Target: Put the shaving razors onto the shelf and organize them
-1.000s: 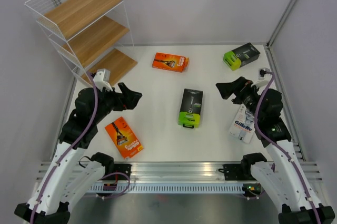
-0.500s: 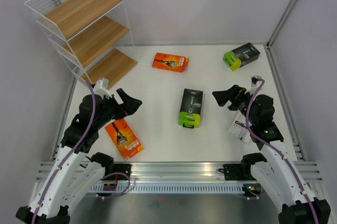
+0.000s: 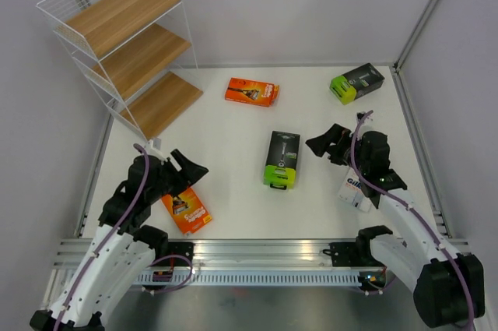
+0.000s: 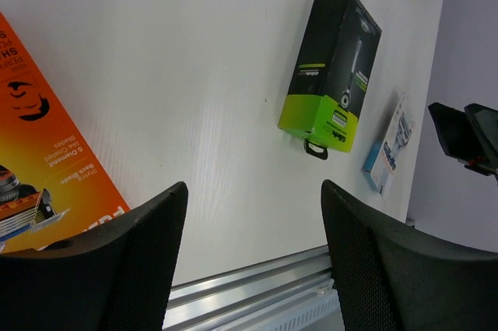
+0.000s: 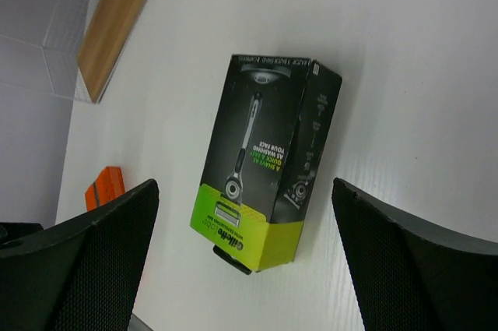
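My left hand (image 3: 192,166) is well above the near left part of the white tabletop (image 3: 233,125). Its two fingers stand apart and nothing is between them. In the left wrist view, the near orange pack (image 3: 187,208) lies flat under and beside one of the fingers. That finger does not touch it.

My right hand (image 3: 322,142) is on the right side of the tabletop, with the fingers spread wide and holding nothing. It points toward the middle black pack with the lime-green end (image 3: 282,158). In the right wrist view this pack appears in the gap between the fingers, but it lies flat on the tabletop beyond them, apart from the hand. Its green end is turned to the near edge.

The white-and-blue Gillette pack (image 3: 354,189) lies on the tabletop partly under my right arm. The second orange pack (image 3: 251,91) lies far from me, near the middle of the far side. The second black and green pack (image 3: 356,82) lies near the far right corner.

The shelf (image 3: 128,43) stands in the far left corner: a thin white wire frame with three light-brown wooden boards. All five packs are on the tabletop, well apart from each other and away from the shelf.
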Controlling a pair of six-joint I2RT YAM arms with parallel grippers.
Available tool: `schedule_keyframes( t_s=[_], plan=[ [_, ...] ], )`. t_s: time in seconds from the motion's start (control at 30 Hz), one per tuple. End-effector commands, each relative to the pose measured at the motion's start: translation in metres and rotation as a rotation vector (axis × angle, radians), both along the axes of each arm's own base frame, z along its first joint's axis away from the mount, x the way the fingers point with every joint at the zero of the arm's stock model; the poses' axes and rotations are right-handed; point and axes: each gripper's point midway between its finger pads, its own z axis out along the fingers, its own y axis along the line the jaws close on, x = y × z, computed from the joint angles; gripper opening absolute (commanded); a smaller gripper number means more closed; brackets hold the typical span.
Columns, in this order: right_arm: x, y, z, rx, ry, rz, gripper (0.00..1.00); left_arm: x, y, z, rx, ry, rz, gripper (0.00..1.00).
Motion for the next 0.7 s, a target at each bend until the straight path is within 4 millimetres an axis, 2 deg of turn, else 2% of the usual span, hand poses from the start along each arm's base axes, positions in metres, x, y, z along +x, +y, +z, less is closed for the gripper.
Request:
schedule_keyframes(
  t_s=[0.0, 0.07, 0.13, 0.2, 0.27, 0.3, 0.37, 0.47, 0.53, 0.67],
  plan=[
    [-0.006, 0.019, 0.004, -0.039, 0.004, 0.082, 0.98, -0.01, 0.0, -0.015, -0.063, 0.119, 0.072, 0.74],
    [-0.007, 0.026, 0.001, -0.045, 0.014, 0.079, 0.98, -0.008, 0.01, -0.018, -0.03, 0.128, 0.122, 0.74],
    [-0.015, 0.047, -0.001, -0.021, 0.031, 0.132, 0.98, -0.008, 0.018, -0.027, 0.02, 0.158, 0.149, 0.75],
    [-0.023, 0.065, -0.009, 0.006, 0.084, 0.168, 0.97, -0.005, 0.017, -0.032, 0.046, 0.168, 0.137, 0.76],
    [-0.025, 0.07, -0.02, -0.022, 0.13, 0.163, 0.94, -0.003, 0.011, -0.032, 0.067, 0.151, 0.076, 0.76],
    [-0.035, 0.074, -0.03, -0.067, 0.18, 0.182, 0.93, -0.002, 0.004, -0.033, 0.055, 0.162, 0.039, 0.76],
    [-0.034, 0.07, -0.04, -0.132, 0.199, 0.148, 0.93, -0.002, -0.009, -0.03, 0.047, 0.141, -0.038, 0.75],
    [-0.033, 0.07, -0.042, -0.176, 0.202, 0.136, 0.91, -0.001, -0.031, -0.021, 0.043, 0.097, -0.123, 0.74],
    [-0.027, 0.061, -0.043, -0.225, 0.206, 0.092, 0.9, 0.004, -0.042, -0.016, 0.055, 0.064, -0.14, 0.73],
    [-0.02, 0.059, -0.039, -0.27, 0.176, 0.094, 0.9, 0.001, -0.07, -0.026, 0.043, 0.097, -0.205, 0.72]
  ],
)
